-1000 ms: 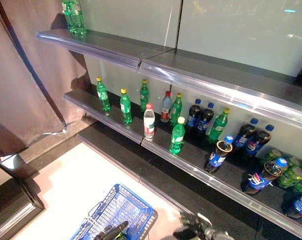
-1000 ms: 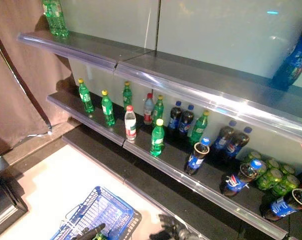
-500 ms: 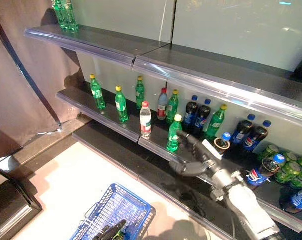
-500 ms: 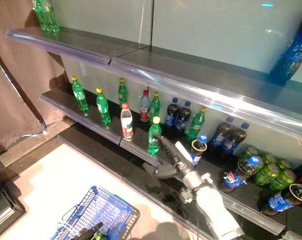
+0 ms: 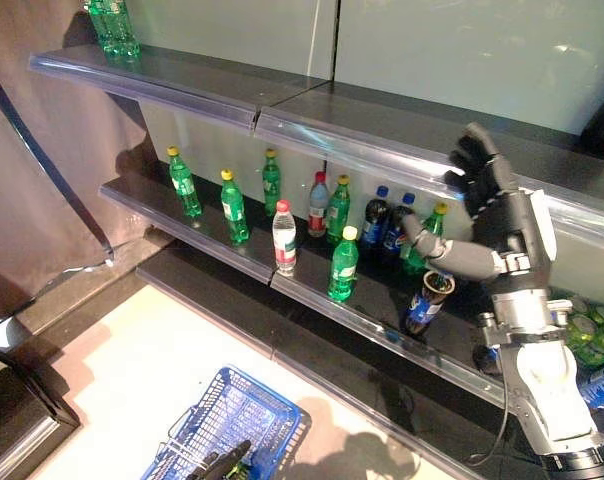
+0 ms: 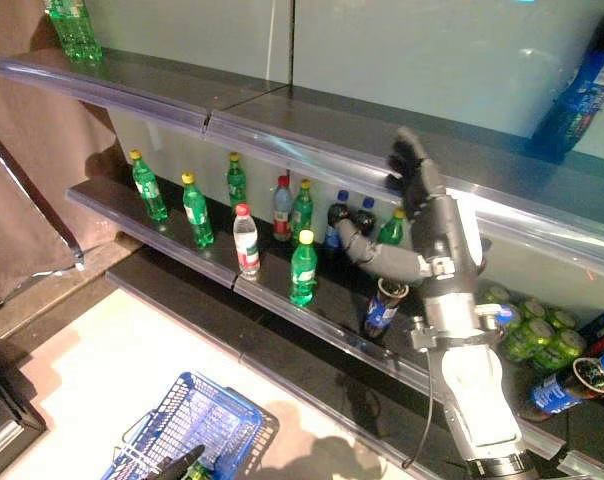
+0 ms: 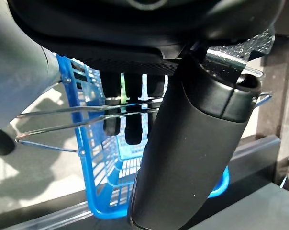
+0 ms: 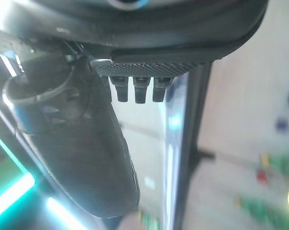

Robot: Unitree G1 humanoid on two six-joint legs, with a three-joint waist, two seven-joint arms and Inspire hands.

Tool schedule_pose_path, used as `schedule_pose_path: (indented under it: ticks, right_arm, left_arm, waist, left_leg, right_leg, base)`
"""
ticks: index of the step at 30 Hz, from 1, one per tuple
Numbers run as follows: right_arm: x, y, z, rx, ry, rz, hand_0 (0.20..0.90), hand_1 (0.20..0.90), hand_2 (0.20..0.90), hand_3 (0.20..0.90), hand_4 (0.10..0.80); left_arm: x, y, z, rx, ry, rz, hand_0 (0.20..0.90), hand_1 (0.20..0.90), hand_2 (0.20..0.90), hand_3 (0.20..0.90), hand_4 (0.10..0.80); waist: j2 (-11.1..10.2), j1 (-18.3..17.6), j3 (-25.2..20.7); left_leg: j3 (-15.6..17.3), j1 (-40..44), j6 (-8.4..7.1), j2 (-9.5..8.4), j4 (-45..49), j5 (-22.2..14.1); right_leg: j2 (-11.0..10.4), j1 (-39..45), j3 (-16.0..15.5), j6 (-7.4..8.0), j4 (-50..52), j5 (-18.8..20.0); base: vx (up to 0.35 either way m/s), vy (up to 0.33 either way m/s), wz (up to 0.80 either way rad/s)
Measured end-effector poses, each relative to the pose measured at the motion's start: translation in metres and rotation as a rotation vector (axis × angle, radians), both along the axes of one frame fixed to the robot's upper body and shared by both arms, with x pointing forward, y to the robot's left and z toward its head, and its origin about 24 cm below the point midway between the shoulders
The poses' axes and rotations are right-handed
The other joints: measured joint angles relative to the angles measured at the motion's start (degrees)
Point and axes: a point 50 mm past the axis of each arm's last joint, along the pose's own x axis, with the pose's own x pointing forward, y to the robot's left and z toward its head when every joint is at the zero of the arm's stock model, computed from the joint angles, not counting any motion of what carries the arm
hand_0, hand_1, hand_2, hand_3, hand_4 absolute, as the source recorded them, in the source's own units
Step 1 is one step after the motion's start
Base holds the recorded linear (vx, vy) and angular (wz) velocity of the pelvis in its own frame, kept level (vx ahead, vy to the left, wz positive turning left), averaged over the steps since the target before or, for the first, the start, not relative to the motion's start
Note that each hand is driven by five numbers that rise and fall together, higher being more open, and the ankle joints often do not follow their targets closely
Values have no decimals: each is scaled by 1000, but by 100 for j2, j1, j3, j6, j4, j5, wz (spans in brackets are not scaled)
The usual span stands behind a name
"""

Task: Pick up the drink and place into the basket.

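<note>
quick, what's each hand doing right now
Left hand: fingers curled round the basket handle.
Right hand: open, raised before the shelf, holding nothing.

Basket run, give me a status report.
Right robot hand open, raised before the shelf. Left robot hand curled on basket handles. Drinks untouched. Nothing blocking.

The shelf edges (image 5: 382,160) are gleaming like brushed metal, glossy along the front lip. The bottles (image 5: 343,264) are showing clear, shiny plastic. The blue basket (image 5: 232,425) is looking like matt plastic mesh, its handles (image 7: 63,122) thin bright wire. At nine o'clock, a brown curtain (image 5: 42,180) is hanging as matt cloth.
</note>
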Motion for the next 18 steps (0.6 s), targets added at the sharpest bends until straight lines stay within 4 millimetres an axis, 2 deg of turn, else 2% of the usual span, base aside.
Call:
schedule_pose_path:
  ticks: [4, 18]
  right_arm:
    - [-5, -14, 1, 2, -7, -87, 900, 900, 900, 900, 800]
    - [-14, -21, -15, -33, 67, -157, 900, 900, 900, 900, 800]
  left_arm:
    - [-5, 0, -1, -5, 13, 19, 300, 300, 300, 200, 100]
    - [-15, 2, -3, -2, 47, 22, 300, 300, 300, 200, 100]
  waist:
    - [45, -72, -40]
    - [7, -341, -192]
  left_leg:
    - [78, -7, 2, 8, 0, -4]
    - [286, 72, 62, -8, -1, -75]
  right_leg:
    - [4, -53, 37, 0, 1, 3]
    - [3, -90, 263, 40, -28, 17]
  base:
    - [-7, 3, -10]
    - [-2, 5, -7]
